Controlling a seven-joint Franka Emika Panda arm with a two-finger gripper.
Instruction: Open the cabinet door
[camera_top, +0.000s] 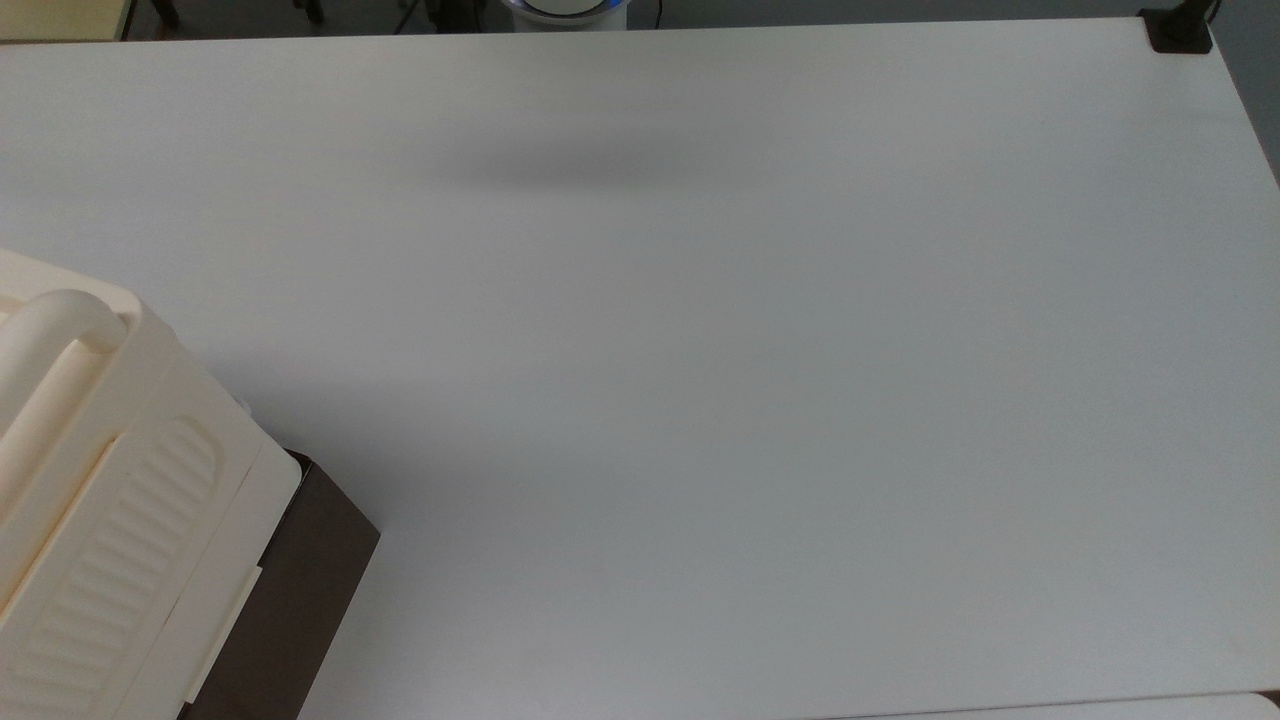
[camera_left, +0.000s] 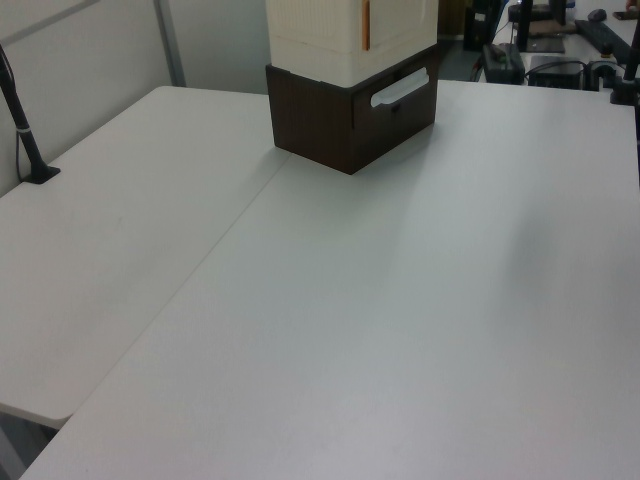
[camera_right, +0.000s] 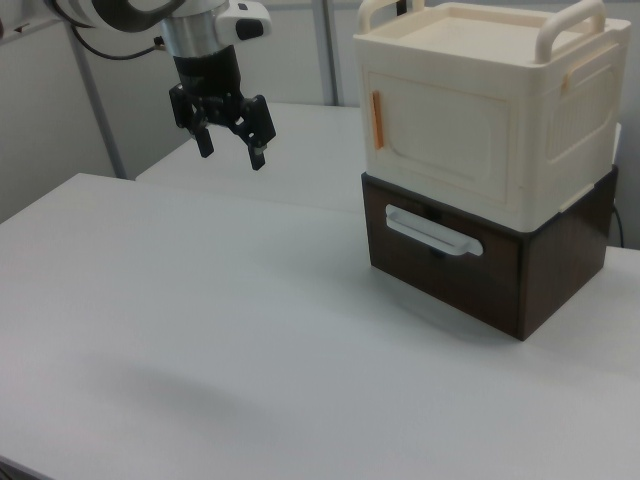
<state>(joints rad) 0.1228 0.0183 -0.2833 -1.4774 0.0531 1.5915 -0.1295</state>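
The cabinet (camera_right: 490, 110) is a cream plastic box with rounded handle bars on top, and it stands on a dark brown drawer base (camera_right: 500, 270) at the right view's right. Its cabinet door (camera_right: 445, 125) is the flat cream front panel with a small orange fitting (camera_right: 376, 118) at its left edge, and it lies flush with the box. My gripper (camera_right: 231, 155) hangs open above the table, well to the left of the cabinet and holding nothing. The cabinet (camera_top: 100, 500) fills the top view's lower left corner. In the left view the cabinet (camera_left: 350, 30) stands at the far end.
The white table (camera_top: 700, 400) is wide and bare around the cabinet. A black clamp (camera_top: 1180, 30) sits at the top view's upper right corner. A black pole (camera_left: 22, 130) rises at the left view's left edge. The drawer has a cream handle (camera_right: 435, 232).
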